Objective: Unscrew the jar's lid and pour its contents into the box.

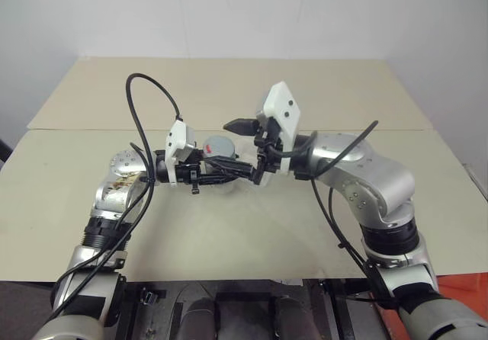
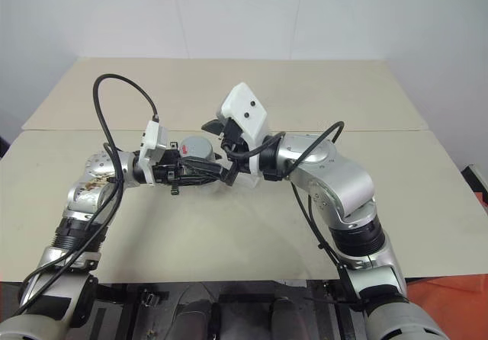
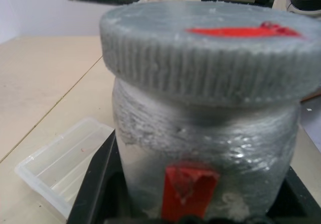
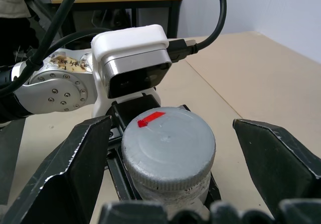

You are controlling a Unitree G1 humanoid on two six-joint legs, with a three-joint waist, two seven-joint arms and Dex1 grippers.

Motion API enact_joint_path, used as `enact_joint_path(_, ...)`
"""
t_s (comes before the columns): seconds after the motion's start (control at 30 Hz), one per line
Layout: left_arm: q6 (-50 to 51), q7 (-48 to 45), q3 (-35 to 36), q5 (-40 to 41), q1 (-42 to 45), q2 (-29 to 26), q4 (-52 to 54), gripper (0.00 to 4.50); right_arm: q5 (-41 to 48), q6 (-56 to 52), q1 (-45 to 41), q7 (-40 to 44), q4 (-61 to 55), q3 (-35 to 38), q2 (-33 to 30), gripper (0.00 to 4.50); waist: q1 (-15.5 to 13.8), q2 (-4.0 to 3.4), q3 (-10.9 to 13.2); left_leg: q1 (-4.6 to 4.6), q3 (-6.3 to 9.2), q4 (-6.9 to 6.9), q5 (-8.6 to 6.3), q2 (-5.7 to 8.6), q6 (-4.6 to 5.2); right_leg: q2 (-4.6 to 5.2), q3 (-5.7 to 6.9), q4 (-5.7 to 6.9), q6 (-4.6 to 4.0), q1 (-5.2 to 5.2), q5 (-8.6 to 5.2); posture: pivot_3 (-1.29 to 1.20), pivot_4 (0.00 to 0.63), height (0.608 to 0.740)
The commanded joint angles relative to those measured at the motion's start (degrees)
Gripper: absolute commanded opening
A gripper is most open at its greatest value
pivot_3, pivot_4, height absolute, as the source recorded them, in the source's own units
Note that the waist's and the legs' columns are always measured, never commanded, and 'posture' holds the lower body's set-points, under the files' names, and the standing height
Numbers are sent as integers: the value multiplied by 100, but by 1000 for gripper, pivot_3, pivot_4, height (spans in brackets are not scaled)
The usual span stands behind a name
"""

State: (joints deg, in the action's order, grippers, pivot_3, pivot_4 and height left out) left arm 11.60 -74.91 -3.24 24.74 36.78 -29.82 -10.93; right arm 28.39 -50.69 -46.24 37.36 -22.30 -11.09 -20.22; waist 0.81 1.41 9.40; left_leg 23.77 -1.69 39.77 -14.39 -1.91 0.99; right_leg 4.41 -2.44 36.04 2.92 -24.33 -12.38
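The left pincer [image 4: 150, 133] is gripping the jar [image 3: 205, 163] by its body, fingers closed on it, holding it upright above the bench [image 1: 252, 226]. The right pincer [image 4: 165, 148] is standing wide open, its two fingers [image 4: 75, 169] flanking the lid [image 4: 169, 142] without touching it. The box [image 3: 62, 163] is resting on the bench at the jar's three o'clock.

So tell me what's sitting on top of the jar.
The grey ribbed lid with a red mark still caps the jar, which the left gripper holds. The jar's frosted wall hides any contents.
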Motion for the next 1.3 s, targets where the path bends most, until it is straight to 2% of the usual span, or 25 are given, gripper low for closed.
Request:
enact_joint_path(0.03, 21, 11, 128, 86, 14, -68, 190, 1931, 79, 9, -97, 27, -147, 6, 17, 4488, 0, 0, 0, 0, 0, 0, 0, 0, 0, 0, 0, 0, 0, 0, 0, 0, 150, 740)
enact_joint_path(0.4, -7, 28, 112, 77, 15, -40, 187, 1931, 40, 39, -63, 26, -113, -43, -3, 4488, 0, 0, 0, 0, 0, 0, 0, 0, 0, 0, 0, 0, 0, 0, 0, 0, 150, 740)
enact_joint_path(0.57, -1, 32, 121, 79, -7, -59, 213, 1931, 36, 64, -62, 7, -99, -44, 18, 2910, 1, 0, 0, 0, 0, 0, 0, 0, 0, 0, 0, 0, 0, 0, 0, 0, 150, 740)
enact_joint_path(0.6, 2, 32, 123, 81, -10, -63, 216, 1931, 35, 68, -65, 5, -90, -44, 22, 2748, 0, 0, 0, 0, 0, 0, 0, 0, 0, 0, 0, 0, 0, 0, 0, 0, 150, 740)
enact_joint_path(0.9, 32, 5, 100, 77, -55, -92, 225, 1931, 77, 16, -110, 11, -121, 11, -19, 2747, 0, 0, 0, 0, 0, 0, 0, 0, 0, 0, 0, -1, 0, 0, 0, 0, 150, 740)
enact_joint_path(1.3, -127, -120, -38, -126, -229, -150, -31, 1931, 564, -167, -464, -41, -134, 655, -357, 2747, 0, 0, 0, 0, 0, 0, 0, 0, 0, 0, 0, -3, 0, 0, 0, 0, 150, 740)
